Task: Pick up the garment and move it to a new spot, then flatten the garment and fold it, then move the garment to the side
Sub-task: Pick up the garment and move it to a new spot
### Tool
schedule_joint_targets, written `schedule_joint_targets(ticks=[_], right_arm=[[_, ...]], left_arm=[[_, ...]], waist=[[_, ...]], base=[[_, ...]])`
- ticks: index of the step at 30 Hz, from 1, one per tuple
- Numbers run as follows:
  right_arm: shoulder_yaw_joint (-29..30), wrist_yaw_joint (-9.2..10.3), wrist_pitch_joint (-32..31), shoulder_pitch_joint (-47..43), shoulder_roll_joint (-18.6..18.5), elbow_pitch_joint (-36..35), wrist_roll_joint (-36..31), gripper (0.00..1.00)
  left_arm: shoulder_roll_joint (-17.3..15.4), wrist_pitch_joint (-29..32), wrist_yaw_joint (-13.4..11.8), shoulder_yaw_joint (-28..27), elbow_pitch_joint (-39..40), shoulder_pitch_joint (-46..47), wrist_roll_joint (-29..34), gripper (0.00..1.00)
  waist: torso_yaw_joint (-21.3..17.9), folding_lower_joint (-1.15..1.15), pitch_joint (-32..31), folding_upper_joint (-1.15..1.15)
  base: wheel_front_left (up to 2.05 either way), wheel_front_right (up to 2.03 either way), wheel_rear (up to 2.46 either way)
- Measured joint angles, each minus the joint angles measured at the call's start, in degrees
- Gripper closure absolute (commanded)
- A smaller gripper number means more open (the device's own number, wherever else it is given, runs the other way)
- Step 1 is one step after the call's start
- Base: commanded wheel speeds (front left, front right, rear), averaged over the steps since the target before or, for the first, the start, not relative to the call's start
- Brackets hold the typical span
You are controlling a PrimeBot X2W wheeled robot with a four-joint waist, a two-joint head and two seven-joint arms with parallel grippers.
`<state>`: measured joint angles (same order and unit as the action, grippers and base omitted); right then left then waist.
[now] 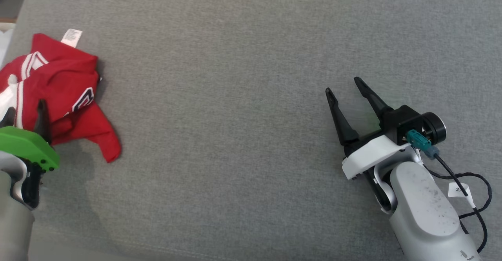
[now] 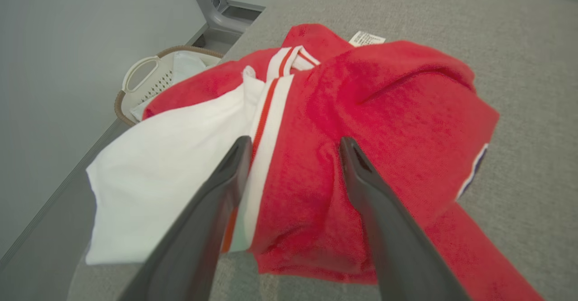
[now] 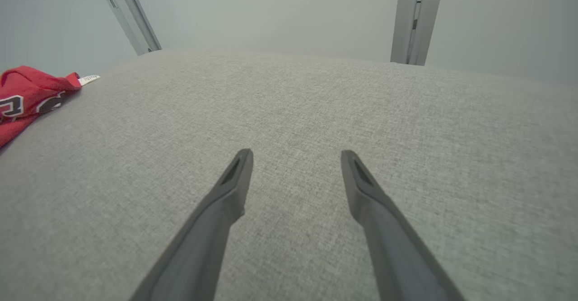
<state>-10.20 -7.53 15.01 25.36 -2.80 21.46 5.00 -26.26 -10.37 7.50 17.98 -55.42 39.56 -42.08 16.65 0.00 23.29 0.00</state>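
Presently the garment (image 1: 59, 92) is lying crumpled at the far left edge of the grey surface (image 1: 251, 57), red body bunched up, one wide white sleeve spilling toward the edge, and the care label (image 1: 71, 37) sticking out at the back. Part of the white, dark-outlined lettering is showing on a fold. I am holding my left fingers (image 1: 42, 116) spread wide over the heap with nothing between them. In the left wrist view they are straddling the striped band where the white sleeve meets the red cloth, which I judge to be a thick ridge worth pinching. I cannot tell whether the tips are touching the fabric yet. Beyond the edge a pale laundry basket (image 2: 144, 72) is sitting on the floor, so a loose grab here risks dragging the sleeve off the side. My right fingers (image 1: 339, 114) are hanging released and empty over bare surface, well apart from the garment. I am reading that as keeping the middle free as the new spot, and waiting until there is cloth to spread. By my judgement the pick-up is only beginning, and nothing is lifted, flattened or folded. The next move is calling for a lower reach and a firm close on a bunched fold, not on a single layer.
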Motion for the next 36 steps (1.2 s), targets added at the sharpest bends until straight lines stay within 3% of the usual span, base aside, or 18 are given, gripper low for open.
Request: schedule_joint_targets(ticks=[3,4,5,14,19,24,27,31,36], right_arm=[[-0.01,0.00,0.00,0.37,0.00,-0.75,0.04,0.00],[0.11,0.00,0.00,0.38,0.02,-0.89,0.10,0.00],[0.30,0.00,0.00,0.38,0.03,-0.94,0.21,0.00],[1.76,0.00,0.08,-1.03,0.01,-0.68,2.24,0.00],[2.64,0.00,0.07,-3.09,-0.01,-0.80,3.75,0.00],[2.85,0.00,0.08,-6.16,-0.03,-0.75,5.69,0.00],[2.89,0.00,0.08,-7.64,-0.04,-0.85,6.22,0.00],[2.34,0.00,0.07,-9.28,-0.02,-0.88,6.23,0.00],[1.57,0.00,0.07,-10.81,-0.02,-0.97,6.61,0.00]], left_arm=[[-0.87,3.83,0.04,1.87,-3.61,0.65,-2.96,0.00],[-1.34,3.61,0.04,2.55,-4.47,0.76,-3.42,0.17],[-1.74,2.92,0.04,3.14,-4.89,0.81,-3.35,1.00],[-3.99,-4.42,0.04,4.94,-2.55,2.49,-3.48,1.00],[-4.80,-4.60,0.00,-2.24,11.46,3.70,3.56,1.00],[0.83,-4.59,0.00,-5.03,24.39,-1.07,10.21,1.00],[4.90,-4.61,0.00,-4.64,30.34,-3.87,11.18,1.00],[10.82,-4.65,0.00,1.04,34.38,-7.67,12.35,1.00],[15.59,-4.66,0.00,7.28,34.49,-8.38,11.96,1.00]], waist=[[-1.71,0.00,1.52,0.00],[-2.31,0.01,1.97,0.00],[-2.82,0.00,2.28,0.00],[-6.58,0.01,1.46,0.00],[-7.72,0.00,-1.35,0.00],[-10.33,0.00,-4.24,0.00],[-12.71,0.00,-5.61,0.00],[-16.58,0.00,-7.20,0.00],[-21.90,0.00,-8.79,0.00]], base=[[0.00,0.00,0.00],[0.00,0.00,0.00],[0.00,0.00,0.00],[0.00,0.00,0.00],[0.00,0.00,0.00],[0.00,0.00,0.00],[0.00,0.00,0.00],[0.00,0.00,0.00],[0.00,0.00,0.00]])
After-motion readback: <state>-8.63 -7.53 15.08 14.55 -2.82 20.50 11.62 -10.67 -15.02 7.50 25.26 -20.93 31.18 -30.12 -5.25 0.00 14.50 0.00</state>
